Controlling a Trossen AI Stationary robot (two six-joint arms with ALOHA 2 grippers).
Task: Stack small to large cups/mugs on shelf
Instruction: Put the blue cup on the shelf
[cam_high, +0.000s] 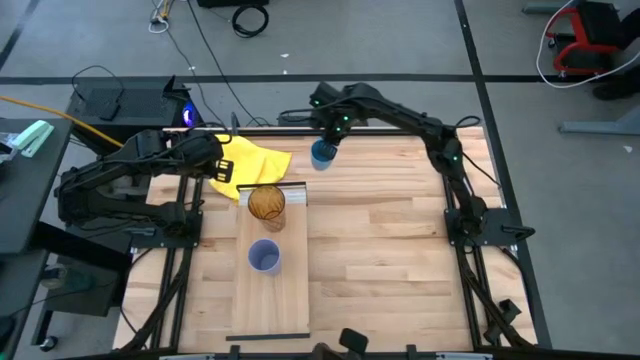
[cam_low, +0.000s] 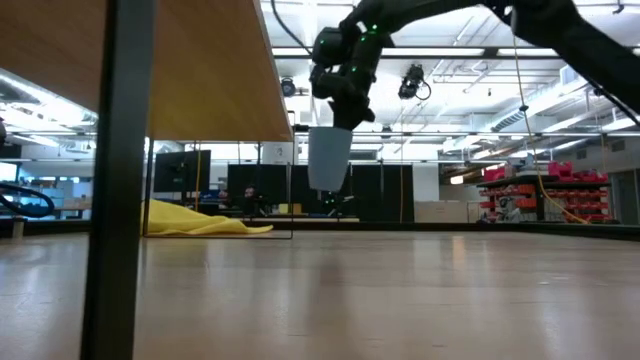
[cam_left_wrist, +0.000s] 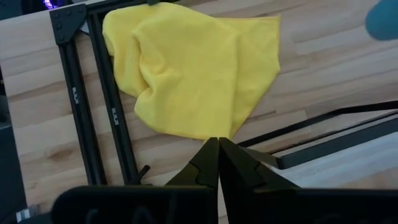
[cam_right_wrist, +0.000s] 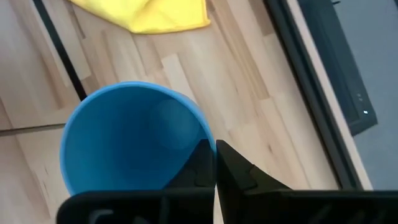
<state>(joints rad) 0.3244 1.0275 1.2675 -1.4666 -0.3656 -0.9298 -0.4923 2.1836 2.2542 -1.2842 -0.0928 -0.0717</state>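
The right gripper (cam_right_wrist: 214, 163) has its fingers pinched on the bright blue cup's (cam_high: 322, 154) rim, holding it above the counter (cam_high: 400, 230) at twelve o'clock. The left gripper (cam_left_wrist: 218, 155), fingers closed and empty, hovers by the yellow cloth (cam_high: 245, 160) at ten o'clock. The amber cup (cam_high: 266, 204) and the lavender cup (cam_high: 264, 257) stand on the shelf (cam_high: 272, 300).
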